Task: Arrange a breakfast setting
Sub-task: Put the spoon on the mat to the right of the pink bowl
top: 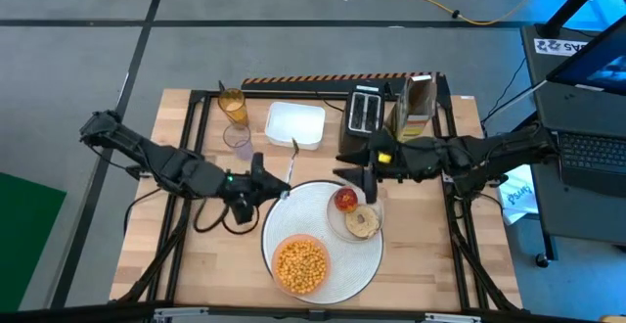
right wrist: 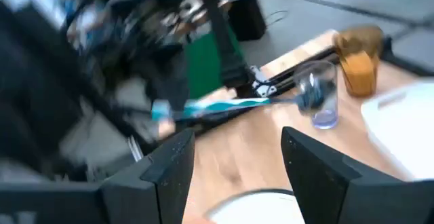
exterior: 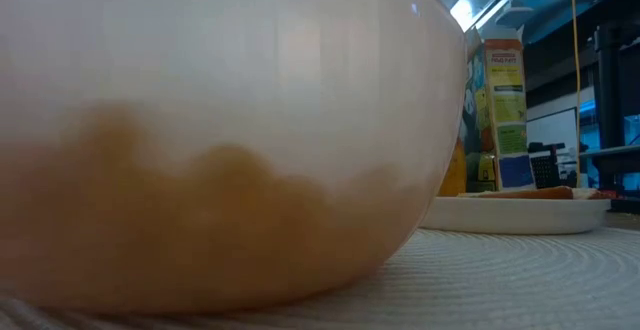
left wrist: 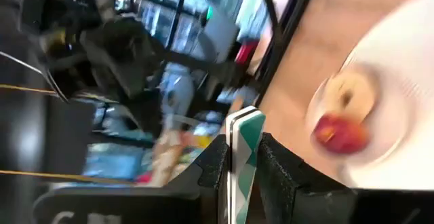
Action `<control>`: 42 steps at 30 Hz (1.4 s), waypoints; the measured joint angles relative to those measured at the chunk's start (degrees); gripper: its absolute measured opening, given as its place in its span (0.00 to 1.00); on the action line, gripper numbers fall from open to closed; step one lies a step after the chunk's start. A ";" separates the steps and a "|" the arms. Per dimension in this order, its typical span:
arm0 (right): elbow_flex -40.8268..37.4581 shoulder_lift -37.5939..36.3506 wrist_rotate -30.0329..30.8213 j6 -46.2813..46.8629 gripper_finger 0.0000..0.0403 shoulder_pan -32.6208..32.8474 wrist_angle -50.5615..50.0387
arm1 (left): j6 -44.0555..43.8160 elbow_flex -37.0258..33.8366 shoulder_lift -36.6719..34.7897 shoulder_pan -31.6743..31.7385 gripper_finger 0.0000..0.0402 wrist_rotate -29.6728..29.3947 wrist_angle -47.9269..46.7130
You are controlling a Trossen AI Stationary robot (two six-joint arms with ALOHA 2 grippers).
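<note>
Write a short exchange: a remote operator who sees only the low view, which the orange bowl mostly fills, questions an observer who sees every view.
Operator: The orange bowl blocks my view. Where is the spoon?
Observer: The left gripper is shut on the metal spoon, at the left rim of the placemat.
Operator: And the right gripper?
Observer: The right gripper is open and empty, by the edge of the small plate, near the red apple.

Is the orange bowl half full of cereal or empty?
Half full. The orange bowl on the white placemat is filled about halfway with yellow cereal puffs.
</note>
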 joint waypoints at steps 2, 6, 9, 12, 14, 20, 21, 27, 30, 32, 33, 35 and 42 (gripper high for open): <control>-1.94 -0.23 2.17 6.12 0.52 1.18 2.70 | 5.56 1.50 2.26 -1.00 0.13 -5.17 0.07; -7.48 -0.21 3.66 17.99 0.52 3.28 16.75 | 15.51 5.41 7.83 -1.39 0.14 -11.73 0.01; -11.66 0.62 4.49 23.86 0.52 3.62 28.63 | 18.96 8.58 12.12 -1.09 0.14 -13.31 0.00; -13.63 1.30 5.49 26.78 0.52 3.41 32.01 | 21.11 11.16 15.58 -0.93 0.14 -13.86 0.03; -14.22 1.30 5.52 27.96 0.52 3.47 30.00 | 22.73 12.80 17.47 -1.19 0.14 -14.52 0.32; -14.17 1.58 5.55 31.42 0.52 3.53 23.39 | 27.17 14.84 19.43 -1.63 0.14 -16.89 1.19; -14.17 1.58 5.59 31.58 0.52 3.48 23.17 | 27.38 14.97 19.43 -1.62 0.14 -16.19 1.55; -14.12 1.58 5.28 31.59 0.52 1.70 21.34 | 31.53 15.01 19.39 -1.56 0.14 -15.18 1.59; -14.12 1.56 3.64 31.54 0.52 0.15 21.55 | 31.64 15.01 19.44 -1.27 0.14 -14.29 1.65; -14.12 1.83 2.61 31.13 0.52 -0.77 22.04 | 31.66 15.01 19.50 -0.87 0.14 -13.56 1.56; -14.12 2.12 2.38 30.73 0.52 -1.01 23.21 | 31.68 15.01 19.52 -0.68 0.14 -13.35 1.52; -14.12 2.35 1.33 30.13 0.52 -1.61 24.59 | 31.68 15.01 19.52 -0.27 0.14 -12.45 1.52; -14.08 4.80 -1.49 29.99 0.52 -3.13 27.94 | 33.49 14.99 19.54 1.35 0.14 -11.48 1.58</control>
